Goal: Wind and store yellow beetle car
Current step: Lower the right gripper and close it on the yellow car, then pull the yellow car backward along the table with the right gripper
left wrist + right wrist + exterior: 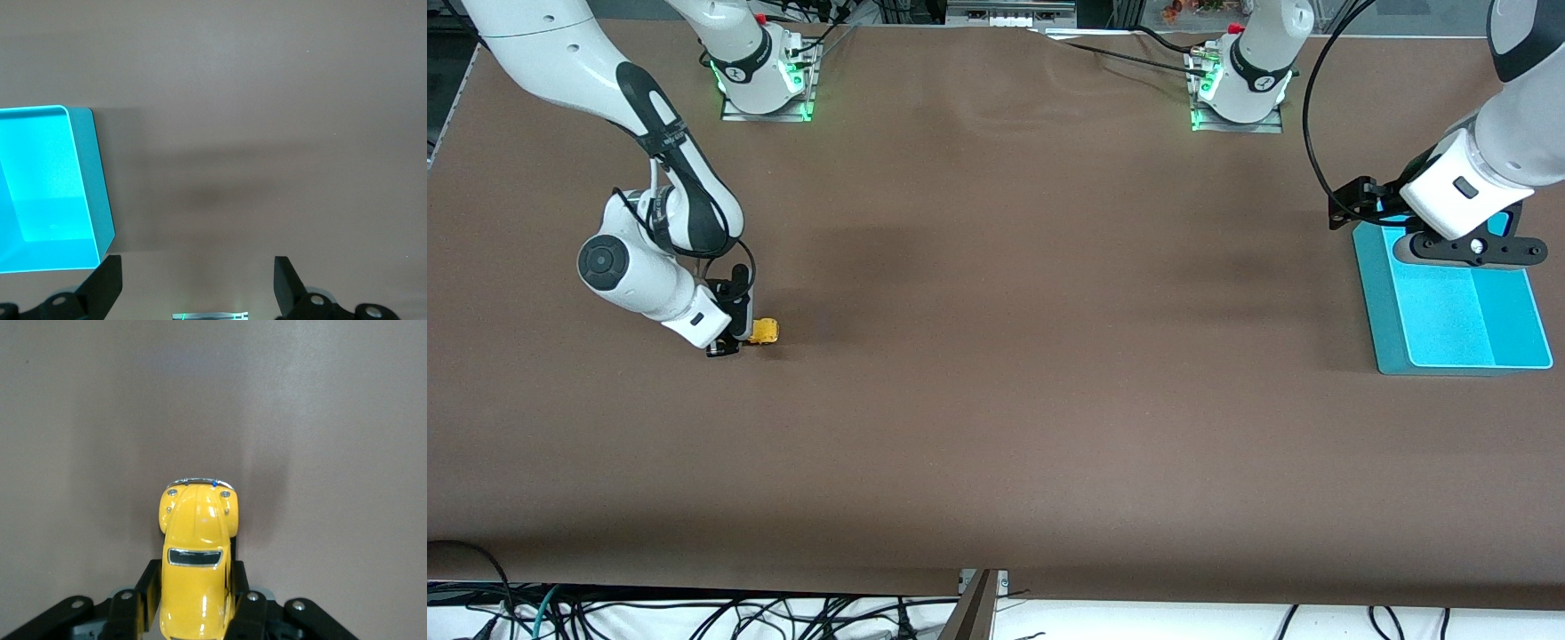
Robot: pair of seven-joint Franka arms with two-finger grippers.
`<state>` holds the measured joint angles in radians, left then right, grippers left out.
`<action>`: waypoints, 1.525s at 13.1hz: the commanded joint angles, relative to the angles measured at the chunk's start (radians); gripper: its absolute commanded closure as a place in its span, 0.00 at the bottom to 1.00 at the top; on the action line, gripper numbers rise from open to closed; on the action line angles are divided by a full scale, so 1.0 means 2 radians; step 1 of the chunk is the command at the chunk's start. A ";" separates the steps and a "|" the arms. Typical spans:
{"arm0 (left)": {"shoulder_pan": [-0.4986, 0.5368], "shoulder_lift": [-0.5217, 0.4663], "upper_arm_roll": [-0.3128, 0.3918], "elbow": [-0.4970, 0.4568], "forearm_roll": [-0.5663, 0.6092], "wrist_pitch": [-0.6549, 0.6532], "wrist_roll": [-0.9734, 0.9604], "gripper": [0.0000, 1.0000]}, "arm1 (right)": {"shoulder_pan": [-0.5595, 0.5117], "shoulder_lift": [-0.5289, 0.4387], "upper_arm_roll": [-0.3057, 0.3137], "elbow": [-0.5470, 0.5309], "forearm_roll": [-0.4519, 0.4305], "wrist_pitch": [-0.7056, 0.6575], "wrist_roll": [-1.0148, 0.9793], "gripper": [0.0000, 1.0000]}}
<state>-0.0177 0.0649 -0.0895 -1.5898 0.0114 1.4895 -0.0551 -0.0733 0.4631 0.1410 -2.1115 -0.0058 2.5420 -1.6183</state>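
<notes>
Toward the right arm's end of the tabletop (996, 400), we saw the car (765, 332) low against the brown surface, well apart from the tray (1392, 338), which lay at the left arm's end. The right claw (734, 342) was closed on the car: in the right wrist view its two fingers (150, 593) pressed the car's (198, 560) sides at the rear half, while the rounded hood, headlights and chrome bumper stuck out ahead of them. We could not tell whether the wheels touched the tabletop (333, 420) or hung just above it. The car's nose pointed toward the tray's end of the tabletop.

The left arm waited, its left claw (1472, 249) over the edge of the tray that was farther from the front camera. In the left wrist view the left claw (197, 283) stood wide open with nothing between its fingers (103, 287), and one end of the tray (100, 200) showed beside bare tabletop (267, 100). The tray was turquoise, with a raised rim and a step across its floor.
</notes>
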 commanded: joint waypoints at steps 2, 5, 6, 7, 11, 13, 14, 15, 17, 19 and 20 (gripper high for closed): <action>0.000 0.008 0.000 0.016 -0.006 -0.012 -0.003 0.00 | -0.012 0.010 0.001 -0.004 0.007 0.022 -0.033 0.63; 0.001 0.008 0.000 0.016 -0.006 -0.013 -0.003 0.00 | -0.032 0.019 0.001 -0.003 0.007 0.029 -0.061 0.63; 0.001 0.008 0.000 0.016 -0.006 -0.013 -0.003 0.00 | -0.041 0.025 0.001 -0.001 0.006 0.030 -0.073 0.63; 0.001 0.008 0.000 0.016 -0.006 -0.013 -0.003 0.00 | -0.048 0.027 0.001 0.000 0.006 0.033 -0.087 0.63; 0.002 0.008 0.000 0.016 -0.006 -0.013 -0.003 0.00 | -0.083 0.030 0.000 0.001 0.005 0.033 -0.133 0.63; 0.002 0.008 0.000 0.015 -0.006 -0.013 -0.003 0.00 | -0.101 0.038 0.000 0.005 0.004 0.033 -0.153 0.63; 0.002 0.008 0.000 0.015 -0.006 -0.013 -0.003 0.00 | -0.107 0.041 -0.002 0.011 0.004 0.032 -0.162 0.63; 0.002 0.008 0.000 0.015 -0.006 -0.013 -0.003 0.00 | -0.109 0.045 -0.009 0.016 0.004 0.031 -0.177 0.63; 0.002 0.008 0.000 0.015 -0.006 -0.013 -0.003 0.00 | -0.110 0.047 -0.010 0.023 0.006 0.027 -0.183 0.62; 0.003 0.008 0.000 0.015 -0.006 -0.013 -0.003 0.00 | -0.110 0.047 -0.009 0.026 0.007 0.026 -0.180 0.60; 0.003 0.008 0.000 0.015 -0.006 -0.013 -0.002 0.00 | -0.109 0.047 -0.008 0.026 0.007 0.026 -0.178 0.52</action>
<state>-0.0174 0.0703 -0.0883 -1.5897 0.0114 1.4871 -0.0551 -0.2869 0.4880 0.1281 -2.0811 -0.0027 2.5787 -1.9443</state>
